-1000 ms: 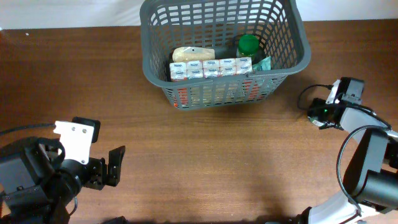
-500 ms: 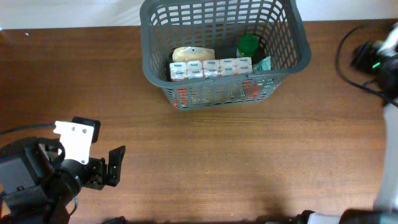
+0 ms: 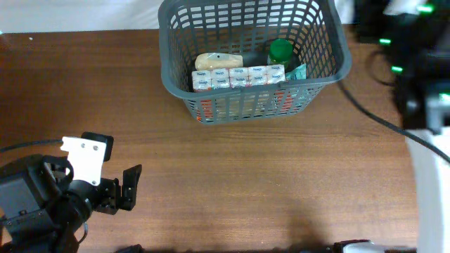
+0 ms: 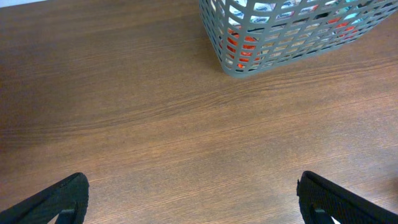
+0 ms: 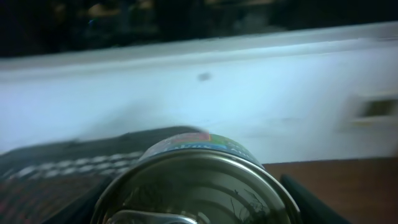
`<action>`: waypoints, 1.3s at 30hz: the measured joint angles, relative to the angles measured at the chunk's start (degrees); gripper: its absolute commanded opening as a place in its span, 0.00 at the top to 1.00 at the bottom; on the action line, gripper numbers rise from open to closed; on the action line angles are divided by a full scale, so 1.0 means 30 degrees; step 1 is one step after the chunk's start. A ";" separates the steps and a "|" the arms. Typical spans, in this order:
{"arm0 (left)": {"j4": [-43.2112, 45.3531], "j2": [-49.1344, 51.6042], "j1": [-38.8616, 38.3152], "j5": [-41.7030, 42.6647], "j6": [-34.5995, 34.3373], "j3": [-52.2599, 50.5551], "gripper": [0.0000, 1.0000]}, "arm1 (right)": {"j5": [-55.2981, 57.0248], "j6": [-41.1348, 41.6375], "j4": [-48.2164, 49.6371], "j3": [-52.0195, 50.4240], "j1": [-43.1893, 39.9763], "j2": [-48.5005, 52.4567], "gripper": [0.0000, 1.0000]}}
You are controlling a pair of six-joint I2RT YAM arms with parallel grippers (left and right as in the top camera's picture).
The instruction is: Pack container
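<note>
Right hand (image 5: 198,208) looks like it's pinching a tin can (image 5: 199,168). The can fills the bottom of the wrist view, pull-tab lid up, and seems to be off the bench (image 3: 246,176), so I'd call that a grip. From overhead that arm is just a dark blur to the right of the container (image 3: 246,105), level with its far end, and I can't pick out the can there.

The container itself sits at the far middle of the bench. The left hand (image 3: 126,190) is spread wide with nothing in it, well to the near-left of the container.

If I were doing this step, I'd come in over the right rim with clearance and keep the can upright. I'd set it down low rather than dropping it. The near side of the container is crowded with a row of white boxes (image 3: 239,77), a pale loaf-ish pack (image 3: 218,61) and a green-capped bottle (image 3: 280,49), so the far end looks roomier.

Writing: the boxes have blue print and the can has a colourful label band, but both are too small or blurry to read.
</note>
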 measured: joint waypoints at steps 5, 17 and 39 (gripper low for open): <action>0.0000 0.0000 0.0000 0.0000 0.0000 0.0000 0.01 | 0.0386 -0.0109 0.1450 0.0000 0.1617 0.2790 0.51; 0.0000 0.0000 0.0000 0.0000 0.0000 0.0000 0.01 | 0.0685 -0.0270 0.4109 -0.0007 0.2550 0.8349 0.23; -0.0015 0.0000 0.0000 0.0000 0.0000 0.0000 0.01 | 0.0750 -0.0707 -0.2849 0.2543 0.2550 0.2055 0.01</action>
